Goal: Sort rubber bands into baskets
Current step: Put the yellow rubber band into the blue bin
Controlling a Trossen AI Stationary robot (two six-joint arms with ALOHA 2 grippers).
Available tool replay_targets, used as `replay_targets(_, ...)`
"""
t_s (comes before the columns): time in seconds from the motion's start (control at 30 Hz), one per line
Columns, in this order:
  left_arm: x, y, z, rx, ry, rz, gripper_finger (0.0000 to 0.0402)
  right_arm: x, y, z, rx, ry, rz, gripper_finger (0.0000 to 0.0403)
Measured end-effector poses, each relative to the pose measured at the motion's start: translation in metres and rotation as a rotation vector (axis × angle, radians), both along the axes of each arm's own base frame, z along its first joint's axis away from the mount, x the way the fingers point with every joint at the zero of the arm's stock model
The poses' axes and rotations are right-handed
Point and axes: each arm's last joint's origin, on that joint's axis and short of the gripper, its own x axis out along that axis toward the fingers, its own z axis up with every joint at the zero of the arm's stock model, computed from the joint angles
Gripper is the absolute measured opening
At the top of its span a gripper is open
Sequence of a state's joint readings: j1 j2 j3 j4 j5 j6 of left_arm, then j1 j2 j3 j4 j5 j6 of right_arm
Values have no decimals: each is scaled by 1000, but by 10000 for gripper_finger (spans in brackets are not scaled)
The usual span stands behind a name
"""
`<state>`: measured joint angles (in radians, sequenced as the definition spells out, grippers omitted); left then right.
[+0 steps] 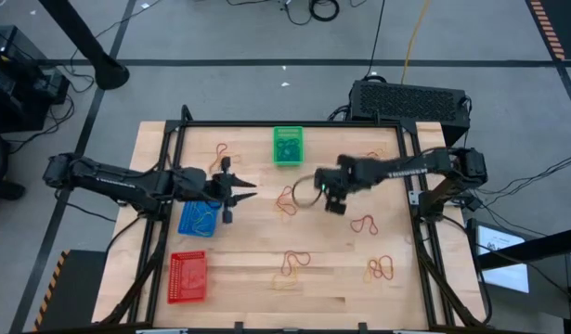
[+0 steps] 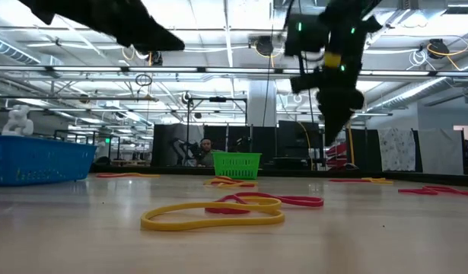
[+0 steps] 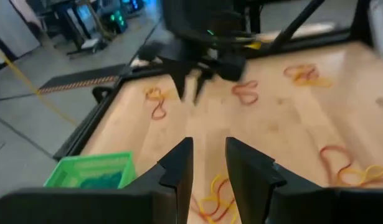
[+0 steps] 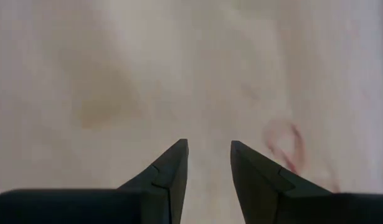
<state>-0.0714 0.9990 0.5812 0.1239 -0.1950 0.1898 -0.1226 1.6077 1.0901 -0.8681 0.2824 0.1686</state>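
Wooden table point(image 1: 248, 278) — three baskets point(image 1: 287, 146), scattered rubber bands point(image 1: 295, 263).

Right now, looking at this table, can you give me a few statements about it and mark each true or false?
1. The green basket sits at the far edge of the table. True.
2. The red basket is next to the green one. False: it is at the near left corner, below the blue basket.
3. Rubber bands lie loose on the wood. True.
4. The right gripper grips a band. False: its fingers stand apart with nothing between.
5. The left gripper is open too. True.
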Motion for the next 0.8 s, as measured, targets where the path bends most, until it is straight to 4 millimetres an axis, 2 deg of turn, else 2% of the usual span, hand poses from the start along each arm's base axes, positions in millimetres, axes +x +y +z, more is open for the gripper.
replay_targets(0.1,6,3,-9,-10,43,22,103,-19,-37,-3,29,87,-191,114)
replay_targets(0.2,11,4,-17,-15,84,34,103,-39,-72,-7,110,104,-393,114)
replay_targets(0.4,17,5,-27,-12,138,39,103,-79,-121,-29,183,80,-590,114)
replay_targets(0.57,16,5,-32,-10,185,38,102,-99,-142,-44,168,26,-692,114)
replay_targets(0.8,16,5,-33,-10,188,39,102,-109,-147,-54,215,-16,-688,114)
